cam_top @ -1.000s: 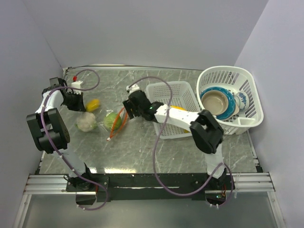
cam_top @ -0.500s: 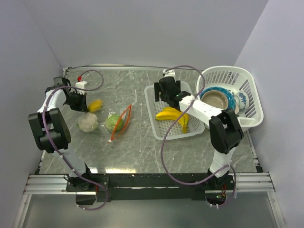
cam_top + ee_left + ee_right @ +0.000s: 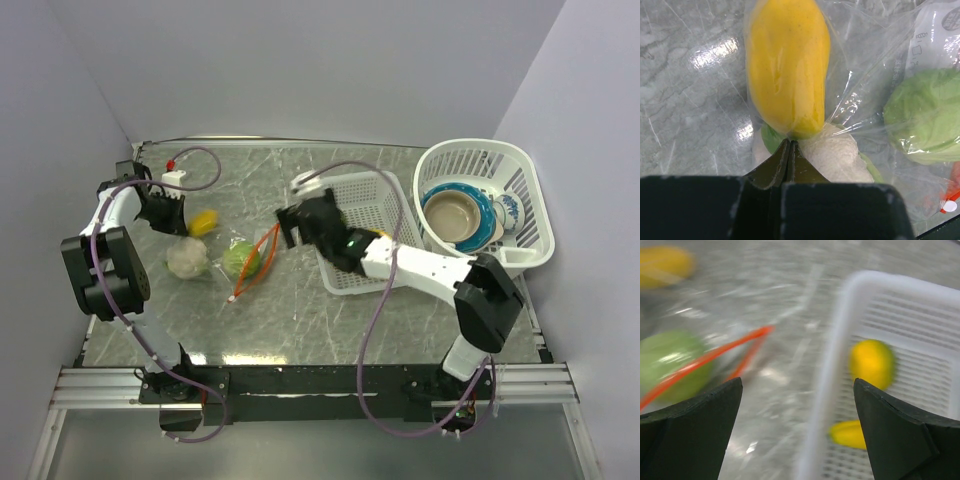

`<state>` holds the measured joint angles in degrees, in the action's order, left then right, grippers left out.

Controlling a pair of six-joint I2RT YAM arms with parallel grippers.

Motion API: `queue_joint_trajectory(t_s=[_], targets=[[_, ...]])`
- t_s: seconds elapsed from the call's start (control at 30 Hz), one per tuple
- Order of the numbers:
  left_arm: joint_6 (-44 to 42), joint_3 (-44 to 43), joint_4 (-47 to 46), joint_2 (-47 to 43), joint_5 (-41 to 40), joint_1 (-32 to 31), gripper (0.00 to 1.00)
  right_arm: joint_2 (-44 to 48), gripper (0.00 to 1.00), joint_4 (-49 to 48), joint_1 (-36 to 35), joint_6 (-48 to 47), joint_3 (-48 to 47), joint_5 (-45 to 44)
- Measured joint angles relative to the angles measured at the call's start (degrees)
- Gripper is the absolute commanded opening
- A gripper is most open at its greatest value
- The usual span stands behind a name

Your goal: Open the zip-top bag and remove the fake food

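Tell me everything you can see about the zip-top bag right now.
The zip-top bag is clear, thin, crinkled plastic lying on the marble table. Its orange-red zip strip gapes open at its right end. Inside are a yellow oval fruit, white cauliflower and green leafy ball. The left gripper pinches its closed end.

Grey marbled table: zip-top bag at left, slotted basket centre, round basket right.

On the tabletop are one zip-top bag, five fake food pieces, two white baskets, two bowls and two robot arms.
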<state>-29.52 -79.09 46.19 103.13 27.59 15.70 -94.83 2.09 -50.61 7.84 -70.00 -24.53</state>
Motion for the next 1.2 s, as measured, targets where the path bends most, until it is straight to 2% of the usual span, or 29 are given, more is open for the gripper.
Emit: queue_joint_trajectory(t_s=[0.1,0.2,0.47,1.0,1.2], targets=[[0.02,0.00,0.00,0.22,0.02,-0.07,0.01,-1.46,0.96,-2.58,-6.23,-1.97,-0.04,1.55],[0.02,0.00,-0.02,0.24,0.00,-0.07,0.01,-5.62,0.96,-4.00,-9.09,-3.06,-0.24,3.30],[0.15,-0.02,-0.20,0.63,-0.26,-0.28,0.01,-17.64,1.00,-3.30,-9.35,-4.66,-3.02,7.91],[3.17,0.61,-3.91,1.01,-2.01,-5.77,0.01,-21.31,1.00,-5.46,-9.42,-6.03,-9.62,19.52],[3.89,3.82,-6.23,-0.44,-1.75,-8.11,0.01,-25.27,1.00,-5.49,-9.57,-6.01,-12.98,19.50]])
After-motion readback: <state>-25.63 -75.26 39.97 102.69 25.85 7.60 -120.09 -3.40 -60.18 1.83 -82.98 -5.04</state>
